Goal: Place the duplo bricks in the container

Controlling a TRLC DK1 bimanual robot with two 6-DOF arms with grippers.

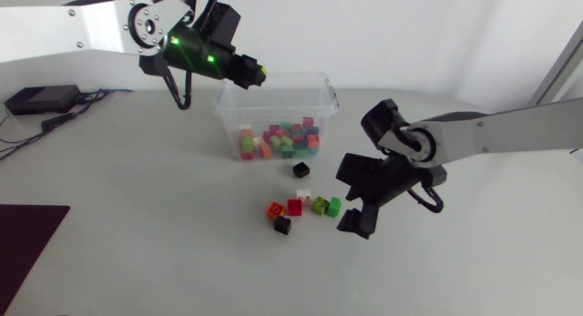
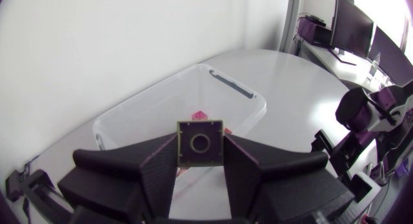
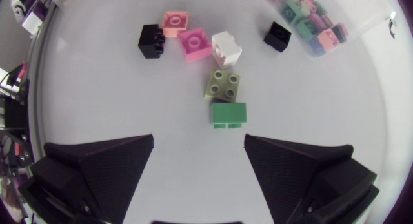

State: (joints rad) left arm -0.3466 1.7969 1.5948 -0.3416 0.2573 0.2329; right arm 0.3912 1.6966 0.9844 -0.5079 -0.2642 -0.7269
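"Right wrist view, nearest thing first: how did the right gripper point(image 3: 199, 145) stand?"

"Fingers wide apart, gripping nothing. Just ahead of the gap lay a small green plastic duplo brick point(image 3: 228, 114), touching an olive four-stud brick point(image 3: 224, 85) behind it."

"And beyond those?"

"A white brick point(image 3: 226, 48), a pink-red brick point(image 3: 195, 44), an orange brick point(image 3: 174, 22) and a black brick point(image 3: 151, 41) sat in a loose cluster. A lone black brick point(image 3: 277, 35) lay farther on, near the clear plastic container point(image 1: 321, 90), which held many bricks."

"The danger?"

"I judged that a descent slightly off line could shove the green brick into the olive one and scatter the cluster, or pinch two at once."

"And the left gripper point(image 2: 200, 156)?"

"Clamped on a yellow-green square brick point(image 2: 200, 139), hollow underside towards the camera, held high by the container's rim. Released there, it might have clipped the wall and bounced out."
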